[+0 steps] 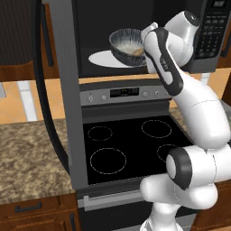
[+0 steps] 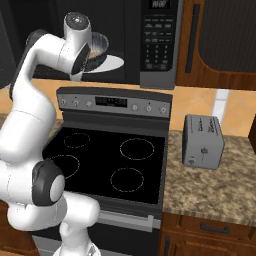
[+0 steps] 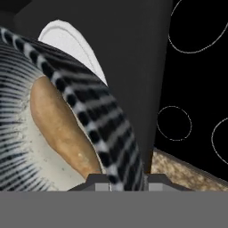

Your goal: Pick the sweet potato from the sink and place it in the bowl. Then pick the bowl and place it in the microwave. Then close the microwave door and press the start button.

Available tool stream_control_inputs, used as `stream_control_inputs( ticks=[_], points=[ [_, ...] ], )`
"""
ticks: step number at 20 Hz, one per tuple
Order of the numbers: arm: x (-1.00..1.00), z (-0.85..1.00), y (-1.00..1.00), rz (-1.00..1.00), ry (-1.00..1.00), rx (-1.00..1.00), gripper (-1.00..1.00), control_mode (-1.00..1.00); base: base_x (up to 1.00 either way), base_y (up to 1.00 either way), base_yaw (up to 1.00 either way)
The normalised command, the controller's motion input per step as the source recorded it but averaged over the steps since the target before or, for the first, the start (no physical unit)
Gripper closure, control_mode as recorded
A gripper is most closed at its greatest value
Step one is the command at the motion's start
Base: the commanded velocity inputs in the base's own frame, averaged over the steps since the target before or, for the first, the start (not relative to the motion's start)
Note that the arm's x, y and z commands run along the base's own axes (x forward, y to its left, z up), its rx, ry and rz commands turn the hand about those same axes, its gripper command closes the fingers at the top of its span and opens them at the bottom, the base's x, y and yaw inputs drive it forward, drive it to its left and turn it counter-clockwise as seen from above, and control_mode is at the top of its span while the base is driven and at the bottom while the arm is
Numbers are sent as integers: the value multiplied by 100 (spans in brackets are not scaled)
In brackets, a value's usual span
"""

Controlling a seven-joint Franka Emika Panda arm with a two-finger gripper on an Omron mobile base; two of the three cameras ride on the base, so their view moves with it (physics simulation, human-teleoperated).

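The bowl, dark streaked outside and pale inside, is in the open microwave over the white turntable plate. I cannot tell if it rests on the plate. The tan sweet potato lies inside the bowl. My gripper is shut on the bowl's right rim, which runs between the fingertips. The microwave door stands open to the left, its long dark handle facing out. The sink is out of view.
A black cooktop with ring burners lies below the microwave. Granite counter flanks it on the left, and a small grey toaster stands on the counter to the right. The open door juts out over the stove's left edge.
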Motion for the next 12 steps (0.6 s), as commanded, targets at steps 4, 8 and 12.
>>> stream_control_inputs(
  ticks=[4,8,12],
  points=[
    [44,-1,21,2,6,0,100,-100,0,0,0],
    [10,-24,36,0,0,-2,-100,-100,0,0,0],
    [0,-33,32,0,0,-1,-100,-100,0,0,0]
  ],
)
